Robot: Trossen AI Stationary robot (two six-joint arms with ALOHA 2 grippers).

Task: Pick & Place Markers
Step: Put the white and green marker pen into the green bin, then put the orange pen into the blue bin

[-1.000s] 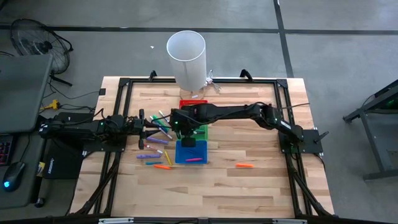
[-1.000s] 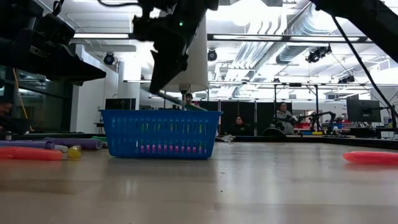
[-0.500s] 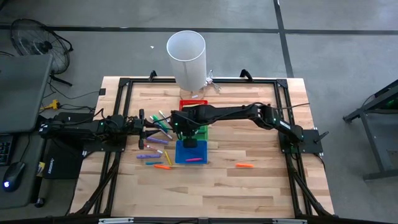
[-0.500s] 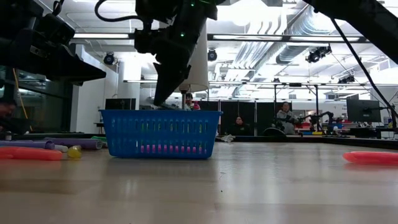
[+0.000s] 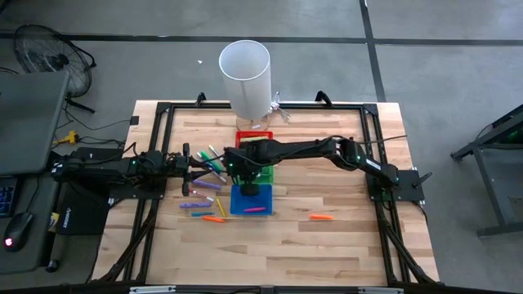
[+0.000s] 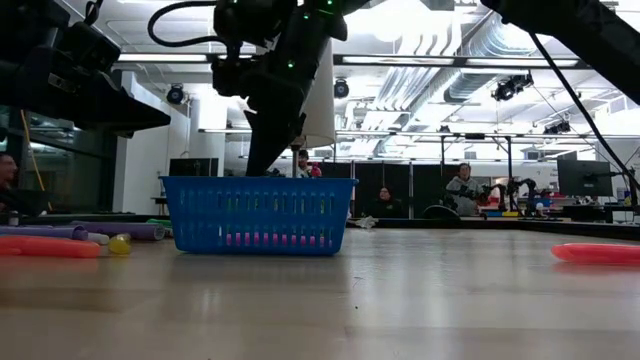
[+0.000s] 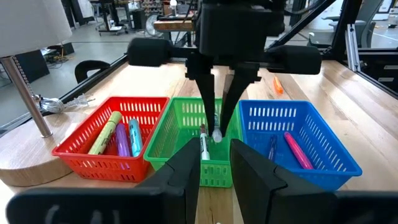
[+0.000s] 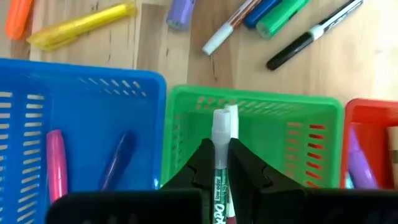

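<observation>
Right wrist view, right gripper [image 8: 219, 163] clamped on green marker [image 8: 219, 168], upright, over green bin [image 8: 311, 124].

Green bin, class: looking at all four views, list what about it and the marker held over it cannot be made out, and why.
- Green bin floor: the right hand and its marker cover it in the right wrist view.
- Green bin, high view: the right arm hides it.
- Green bin, low view: out of sight behind the blue bin.
- Marker's label: cut off by the picture edge in the right wrist view.
- Marker's lower tip, left wrist view: too small to tell if it touches the bin.
</observation>
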